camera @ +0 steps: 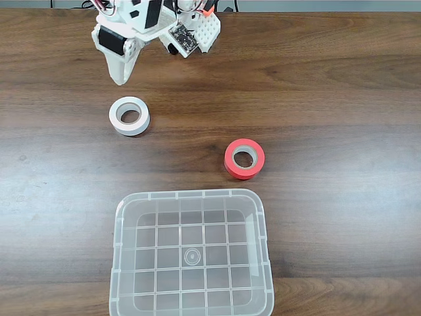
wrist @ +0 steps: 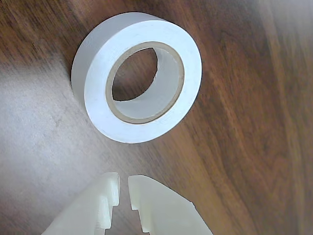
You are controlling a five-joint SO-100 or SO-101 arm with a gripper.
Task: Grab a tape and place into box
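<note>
Two pale plastic fingers (wrist: 110, 188) of the claw (wrist: 123, 188) come into the wrist view from the bottom edge, with only a thin slit between their tips, so the claw is nearly clenched and grasps nothing. Just beyond them the tape (wrist: 137, 76) lies flat on the dark wooden worktop (wrist: 254, 122), apart from the fingers, its hole facing up.

In the fixed view the tape (camera: 129, 116) is just below the arm (camera: 122, 46), the red roll (camera: 245, 158) lies well apart to the right, and the box (camera: 191, 253) stands empty at the bottom edge.

My judgement of the risk: if the claw goes down as narrow as it is now, the tips will hit the top of the ring or push it away across the smooth wood. It needs to spread first, with one finger going into the hole.

The wrist view shows the slit between the fingers and the pale core; the fixed view shows instead the way to the box and the second roll
</note>
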